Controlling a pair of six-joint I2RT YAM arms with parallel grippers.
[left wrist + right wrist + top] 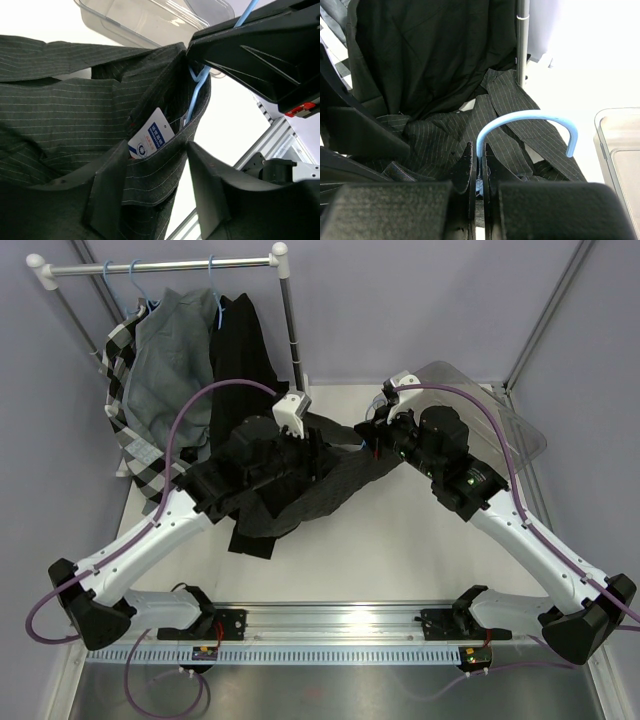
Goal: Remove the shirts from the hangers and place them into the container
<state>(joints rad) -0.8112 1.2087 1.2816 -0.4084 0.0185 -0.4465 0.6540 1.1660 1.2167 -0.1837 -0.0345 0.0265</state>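
A black pinstriped long-sleeved shirt (pixel 325 490) is held up above the white table (pixel 400 550), near the clear grey-tinted plastic tub (pixel 525 435). The right gripper (pixel 478 150), angled inward, is pinching its thin light-blue wire hanger (pixel 530 115); the left gripper (pixel 157 155) is straddling the collar, fingers spread.

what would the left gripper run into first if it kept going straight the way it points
The left gripper would likely meet the shirt collar with the white label almost at once; it lies between the fingers.

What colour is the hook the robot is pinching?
Light blue; the hanger hook shows best in the right wrist view, pinched by the right gripper.
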